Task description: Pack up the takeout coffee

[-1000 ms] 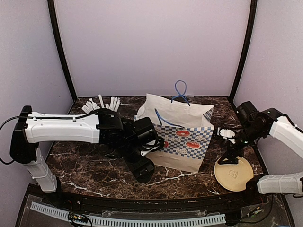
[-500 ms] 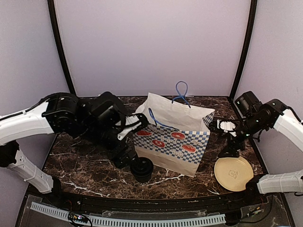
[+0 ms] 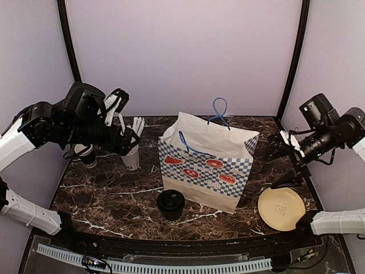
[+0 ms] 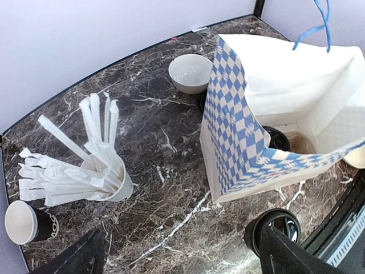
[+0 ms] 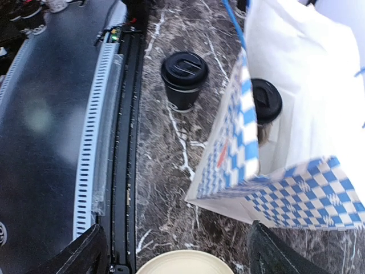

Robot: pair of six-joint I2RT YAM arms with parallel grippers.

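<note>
While one lidded black paper cup (image 5: 266,100) stands inside the blue-checked paper bag (image 3: 205,168), a second lidded black cup (image 3: 170,204) waits on the dark marble table (image 3: 102,200) just before it, likely next to go in. Both the left gripper (image 4: 182,254) and the right gripper (image 5: 179,251) hang raised, jaws apart and empty, which leaves the bag's mouth free.

A robot lab's test booth, this one: plain lilac wall panels (image 3: 182,57) and black corner posts (image 3: 69,57) close in behind the blue-and-white checked paper bag (image 3: 208,165). It stands on a dark marble-look tabletop (image 3: 108,197). A white-and-black left robot arm (image 3: 34,123) and right robot arm (image 3: 336,134) flank it, and a white slotted strip (image 3: 171,267) runs along the edge in front.
</note>
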